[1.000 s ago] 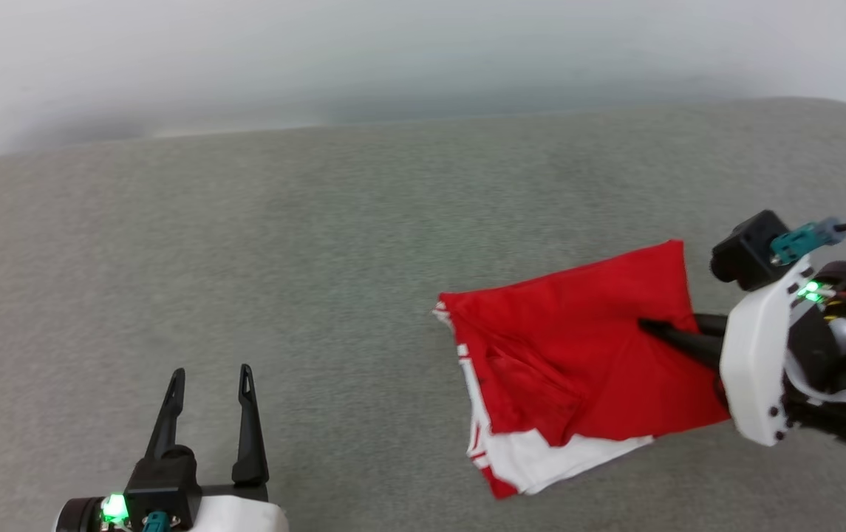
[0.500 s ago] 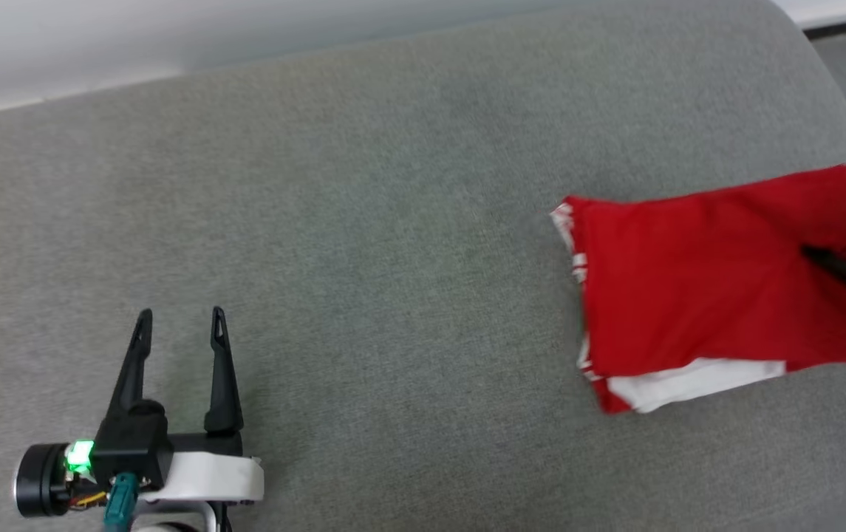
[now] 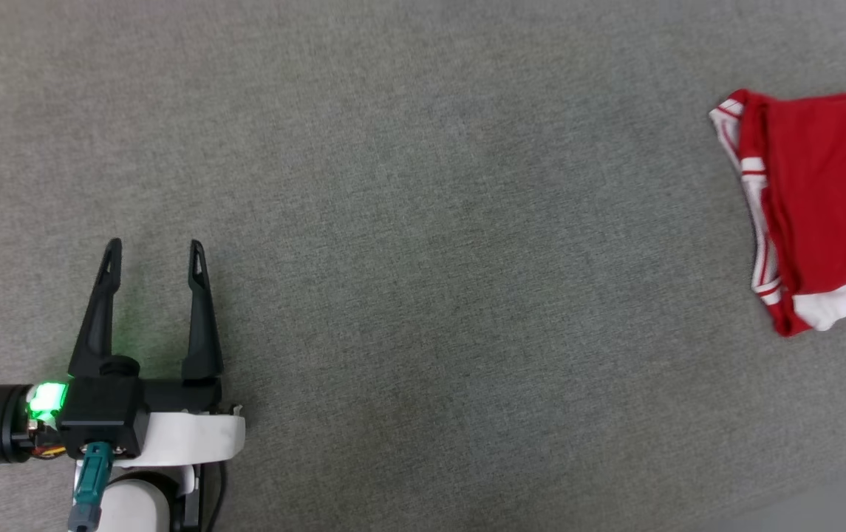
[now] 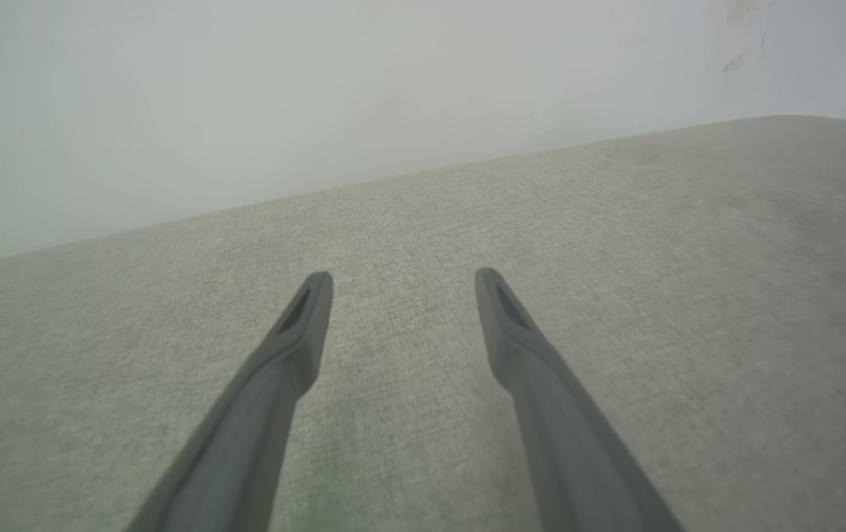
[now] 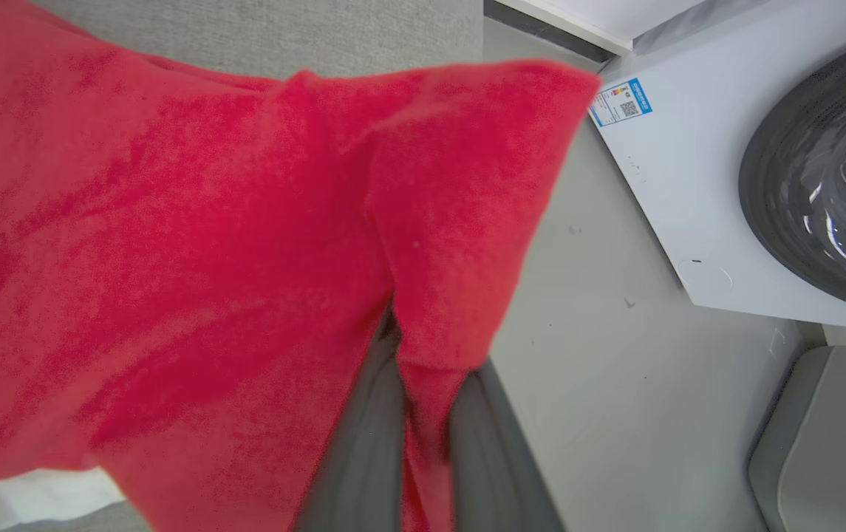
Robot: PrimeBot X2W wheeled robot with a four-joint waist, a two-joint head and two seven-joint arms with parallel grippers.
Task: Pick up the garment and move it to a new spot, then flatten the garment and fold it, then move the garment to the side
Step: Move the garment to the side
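Note:
The garment point(image 3: 821, 199), a folded red shirt with white sleeve cloth and red-white striped trim, lies at the far right of the head view on the grey cushion, cut off by the frame edge. In the right wrist view my right gripper point(image 5: 423, 384) is shut on a fold of the garment point(image 5: 171, 258), red cloth pinched between its two dark fingers and draping over them. My left gripper point(image 3: 153, 251) stands open at the lower left of the head view, far from the shirt. Its fingers point(image 4: 297, 347) hover over bare cushion with nothing between them.
The grey fabric cushion point(image 3: 423, 222) spreads wide between the left gripper and the shirt. Beyond the cushion's edge, the right wrist view shows grey floor point(image 5: 600, 369), a white washing machine point(image 5: 733, 185) with a dark round door, and a grey rounded object point(image 5: 829, 443).
The head view has swung right and down. The garment, held by my right gripper, has been dragged to the right across the cushion. The left gripper stays open.

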